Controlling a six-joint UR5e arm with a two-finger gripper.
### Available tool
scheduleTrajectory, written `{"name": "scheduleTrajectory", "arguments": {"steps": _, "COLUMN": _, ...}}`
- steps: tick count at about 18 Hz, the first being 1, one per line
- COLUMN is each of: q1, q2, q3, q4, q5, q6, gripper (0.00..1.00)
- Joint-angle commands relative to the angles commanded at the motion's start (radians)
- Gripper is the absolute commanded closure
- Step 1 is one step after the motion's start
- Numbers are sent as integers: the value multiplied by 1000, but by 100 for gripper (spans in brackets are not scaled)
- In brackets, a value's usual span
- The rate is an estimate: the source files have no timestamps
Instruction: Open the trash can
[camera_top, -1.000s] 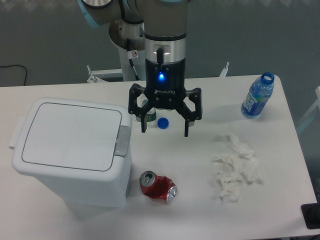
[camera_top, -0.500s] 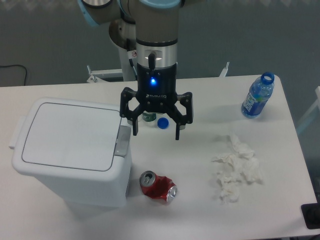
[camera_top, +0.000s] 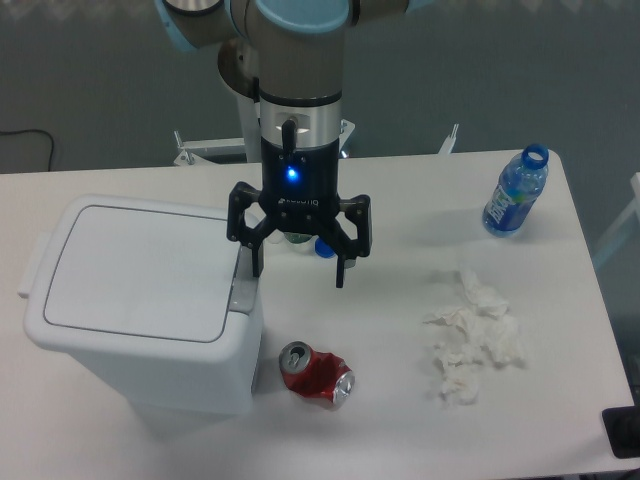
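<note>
directly left of the spread end effector (camera_top: 298, 272) sits the trash can (camera_top: 140, 300).

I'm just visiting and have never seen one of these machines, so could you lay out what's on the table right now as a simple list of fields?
biggest item: white trash can, lid flat and shut
latch: grey push latch on the can's right edge
pincer: pincer open, empty, one finger right by the latch
right of can: crushed red soda can
right of centre: crumpled white tissues
far right: blue water bottle, cap on
behind pincer: loose blue cap, partly hidden
</note>
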Motion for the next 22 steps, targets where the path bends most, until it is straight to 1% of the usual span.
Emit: {"name": "scheduleTrajectory", "arguments": {"steps": 22, "q1": -11, "q2": -14, "q3": -2, "q4": 2, "q5": 2, "q6": 3, "gripper": 0}}
